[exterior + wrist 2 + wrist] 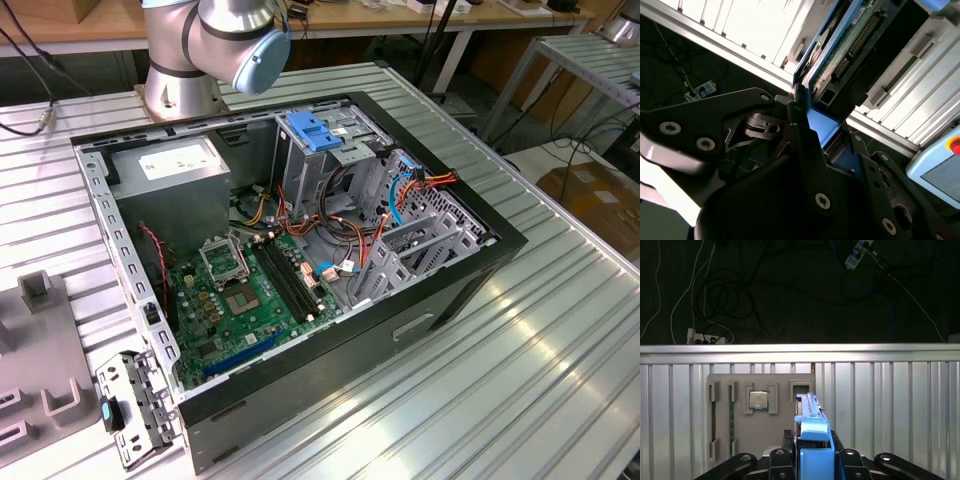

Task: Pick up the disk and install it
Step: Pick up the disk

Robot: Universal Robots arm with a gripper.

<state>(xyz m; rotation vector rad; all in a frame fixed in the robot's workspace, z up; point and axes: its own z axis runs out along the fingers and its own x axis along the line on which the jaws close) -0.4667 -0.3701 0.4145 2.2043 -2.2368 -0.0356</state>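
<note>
1. End effector (815,460) is clamping the disk (812,427) by its blue rails, holding it up over the desk (890,405).
2. I'm judging pick-up done; installing into the computer case (440,290) is not yet done.

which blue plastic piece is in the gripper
The blue rail on the disk, clamped in the gripper in the first wrist view; the bare blue bracket sits on the drive cage.

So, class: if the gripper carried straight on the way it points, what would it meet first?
Probably the grey tray on the ribbed table, with the held disk touching first; depth is unclear.
</note>
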